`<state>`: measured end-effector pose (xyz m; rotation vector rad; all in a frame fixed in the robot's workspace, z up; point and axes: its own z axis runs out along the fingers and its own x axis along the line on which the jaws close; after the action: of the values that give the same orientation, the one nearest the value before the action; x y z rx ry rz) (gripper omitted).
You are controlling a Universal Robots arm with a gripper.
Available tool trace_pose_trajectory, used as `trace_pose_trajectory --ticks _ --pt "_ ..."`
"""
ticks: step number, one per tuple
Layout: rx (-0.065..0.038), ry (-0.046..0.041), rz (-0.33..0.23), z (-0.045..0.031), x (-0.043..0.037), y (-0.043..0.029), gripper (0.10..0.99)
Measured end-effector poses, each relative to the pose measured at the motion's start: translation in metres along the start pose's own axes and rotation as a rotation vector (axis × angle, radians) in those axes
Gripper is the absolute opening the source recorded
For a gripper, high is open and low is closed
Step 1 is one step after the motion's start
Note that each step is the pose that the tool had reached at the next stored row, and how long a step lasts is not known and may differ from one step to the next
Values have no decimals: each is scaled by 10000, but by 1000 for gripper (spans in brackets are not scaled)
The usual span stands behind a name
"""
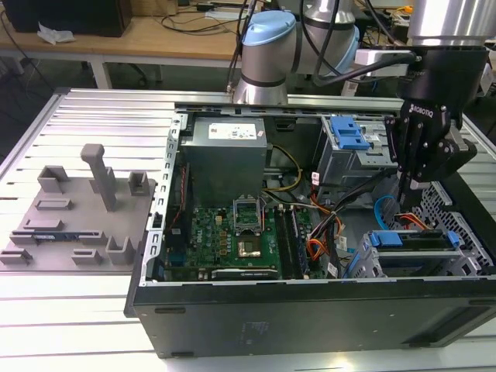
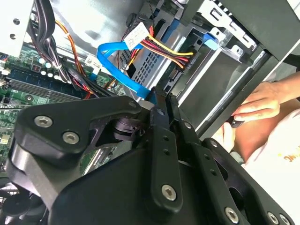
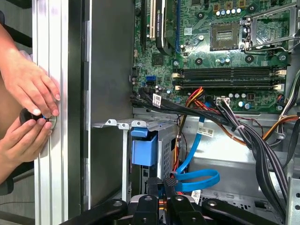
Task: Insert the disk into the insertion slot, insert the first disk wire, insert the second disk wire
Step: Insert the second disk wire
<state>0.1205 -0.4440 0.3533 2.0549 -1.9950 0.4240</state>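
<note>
Disk [image 1: 411, 240] seated in insertion slot [image 1: 465, 232]; first disk wire [image 2: 166, 50] looks plugged; gripper [image 2: 159, 101] clamped on second disk wire [image 2: 119, 63], unseated.

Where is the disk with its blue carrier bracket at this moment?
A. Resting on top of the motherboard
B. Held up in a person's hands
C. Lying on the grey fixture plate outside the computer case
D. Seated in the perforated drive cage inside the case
D: in the exterior view the disk, blue bracket facing out, sits inside the insertion slot at the case's corner, below the end effector.
</note>
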Motion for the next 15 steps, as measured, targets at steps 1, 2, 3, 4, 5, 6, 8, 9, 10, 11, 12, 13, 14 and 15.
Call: trace_pose_trajectory --ticks 1,2,3,4,5,6,8,9,10,11,12,13,14,15 --pt "0 0 0 0 0 0 161" --pt "0 -2 0 0 0 0 161" --pt "0 -4 0 0 0 0 161" --pt "-1 -8 3 3 3 -1 161" --pt "-14 -8 12 4 7 -10 161" --pt "-33 -9 24 5 9 -14 161" --pt "-109 -27 86 6 11 -27 161" --pt "-128 -35 113 6 11 -37 161" --pt "-130 -115 124 7 14 -37 161" --pt "-128 -443 143 12 23 -37 161" --pt "-127 -637 152 13 28 -38 161" --pt "-126 -870 168 16 34 -37 161" --pt "-125 -1013 176 18 39 -37 161" --pt "-125 -1173 187 21 45 -37 161"
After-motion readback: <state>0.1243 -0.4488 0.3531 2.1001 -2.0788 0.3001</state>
